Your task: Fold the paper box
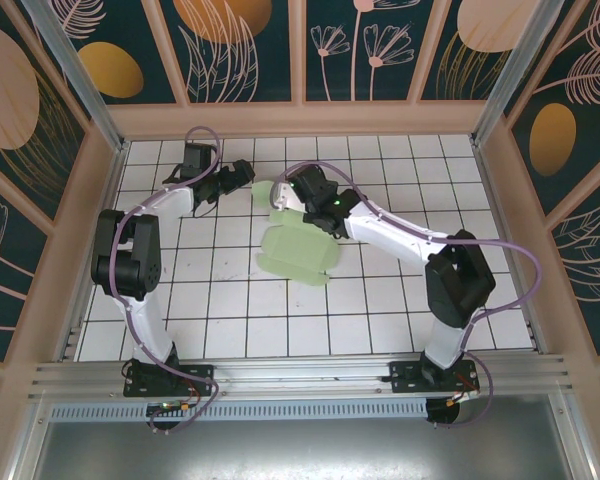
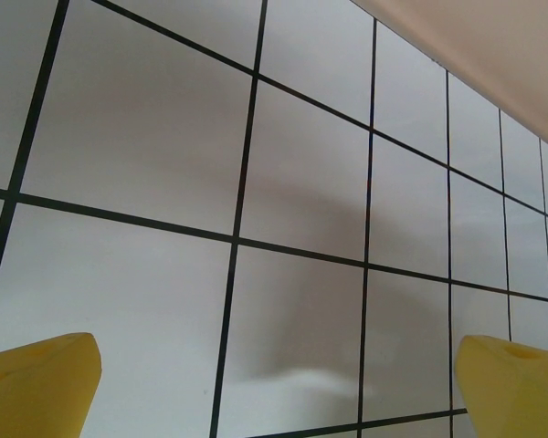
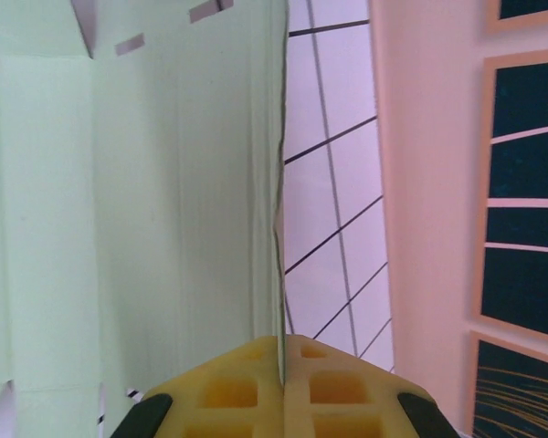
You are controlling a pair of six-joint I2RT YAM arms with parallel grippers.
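Right tool (image 3: 281,356) pinches edge of paper box (image 1: 298,252); left tool (image 1: 238,178) spread wide over tiled surface (image 2: 301,182), apart from box.

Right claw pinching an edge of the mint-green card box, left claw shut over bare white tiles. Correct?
Not quite. The left claw is open: the left wrist view shows its yellow fingers wide apart over the white tiled table. The rest holds: the right claw is shut on an edge of the pale mint-green card paper box.
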